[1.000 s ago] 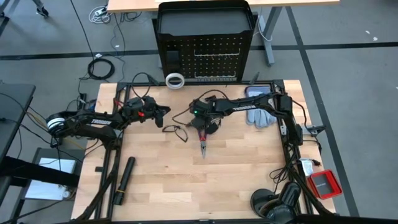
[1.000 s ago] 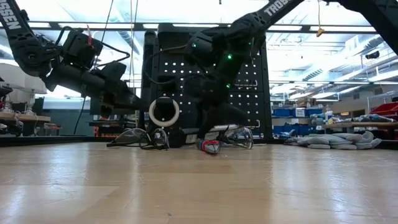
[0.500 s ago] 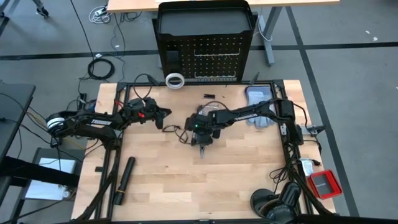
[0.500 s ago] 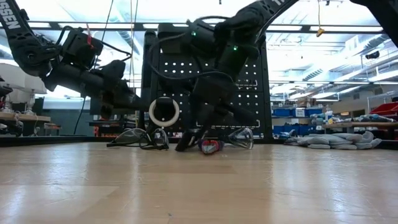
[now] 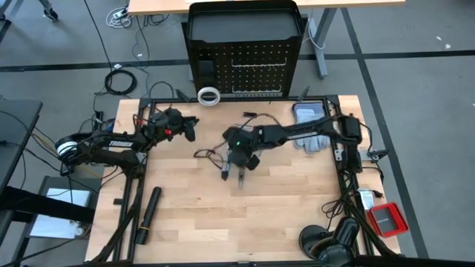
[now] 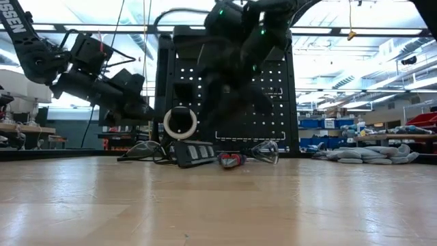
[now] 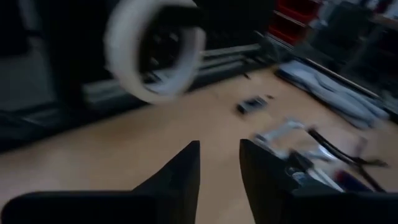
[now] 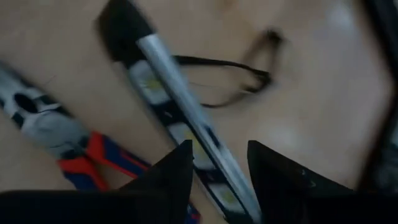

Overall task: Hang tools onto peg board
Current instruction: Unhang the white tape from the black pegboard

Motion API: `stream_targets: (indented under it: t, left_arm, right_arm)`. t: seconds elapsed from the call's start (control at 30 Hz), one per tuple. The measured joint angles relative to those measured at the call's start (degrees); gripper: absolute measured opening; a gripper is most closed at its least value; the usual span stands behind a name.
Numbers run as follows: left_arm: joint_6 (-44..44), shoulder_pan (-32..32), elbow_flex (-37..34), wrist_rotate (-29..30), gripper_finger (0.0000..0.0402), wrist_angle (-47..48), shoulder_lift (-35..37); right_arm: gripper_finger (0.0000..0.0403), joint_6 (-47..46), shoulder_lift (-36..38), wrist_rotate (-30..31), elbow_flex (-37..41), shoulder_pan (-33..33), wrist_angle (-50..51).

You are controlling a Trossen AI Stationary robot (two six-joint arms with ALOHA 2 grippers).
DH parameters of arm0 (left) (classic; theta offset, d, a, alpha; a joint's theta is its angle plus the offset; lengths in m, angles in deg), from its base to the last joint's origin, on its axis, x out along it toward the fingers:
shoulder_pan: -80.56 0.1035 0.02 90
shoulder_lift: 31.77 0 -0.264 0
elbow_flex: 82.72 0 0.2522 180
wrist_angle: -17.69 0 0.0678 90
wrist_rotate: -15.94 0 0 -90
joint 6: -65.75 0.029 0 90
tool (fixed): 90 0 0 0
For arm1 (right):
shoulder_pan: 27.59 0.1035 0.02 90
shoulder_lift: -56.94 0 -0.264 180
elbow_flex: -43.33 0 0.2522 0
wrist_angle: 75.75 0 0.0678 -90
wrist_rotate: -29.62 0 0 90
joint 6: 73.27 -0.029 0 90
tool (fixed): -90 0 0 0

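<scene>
Since a second ago the right gripper (image 5: 236, 159) has moved up and toward the front, fingers apart above the black strip (image 8: 180, 124) lying free on the table (image 5: 297, 200) beside the pliers (image 8: 81, 146); left gripper (image 5: 191, 126), fingers slightly apart, empty, faces the tape ring (image 7: 152, 53)

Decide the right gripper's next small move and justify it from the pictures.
Probably lower the right gripper straight onto the black strip and close: its fingers stand apart and empty above the strip, which lies beside the pliers.
</scene>
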Motion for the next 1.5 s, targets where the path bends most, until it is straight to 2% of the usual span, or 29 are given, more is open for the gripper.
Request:
stream_targets:
  t: [0.2, 0.3, 0.37, 0.47, 0.7, 0.83, 0.97, 1.23, 1.37, 1.5]
  left_arm:
    - [5.3, 4.7, 0.0, 0.6, 0.0157, -5.7, -1.2]
    - [6.5, 5.3, 0.2, 0.5, 0.0186, -9.9, -4.1]
    - [6.5, 5.4, 1.4, 0.5, 0.0203, -9.9, -7.2]
    - [7.3, 5.3, 3.9, -0.3, 0.0217, -10.3, -13.2]
    - [7.0, 6.0, 8.7, 0.6, 0.0219, -17.3, -25.8]
    - [3.8, 6.5, 10.2, 1.3, 0.0219, -20.6, -31.4]
    - [1.0, 6.5, 10.6, 1.5, 0.0219, -28.4, -36.5]
    - [-3.1, 6.5, 10.5, 7.0, 0.0219, -42.8, -43.7]
    - [-3.2, 6.4, 11.3, 11.0, 0.0218, -44.1, -45.1]
    - [-3.0, 6.5, 13.5, 11.3, 0.0218, -44.1, -45.4]
  right_arm:
    - [0.0165, -7.8, 6.8, -0.4, -0.1, -2.3, 0.2]
    - [0.0162, -14.1, 9.3, 3.1, -0.1, -2.8, 0.3]
    - [0.0162, -20.2, 11.2, 5.5, -0.1, -3.0, 0.5]
    - [0.0163, -27.9, 13.9, 6.0, -0.1, -3.0, 0.6]
    - [0.0161, -36.4, 18.3, 7.2, -0.2, -3.2, 4.8]
    - [0.0162, -38.1, 19.2, 7.3, -0.2, -3.2, 8.4]
    - [0.0160, -38.7, 19.3, 7.3, -0.2, -3.2, 9.7]
    - [0.0160, -40.0, 19.3, 7.2, -0.2, -3.2, 10.1]
    - [0.0159, -39.8, 19.3, 7.1, 2.3, -3.2, 7.4]
    - [0.0160, -39.7, 19.3, 7.1, 6.0, -3.3, 3.2]
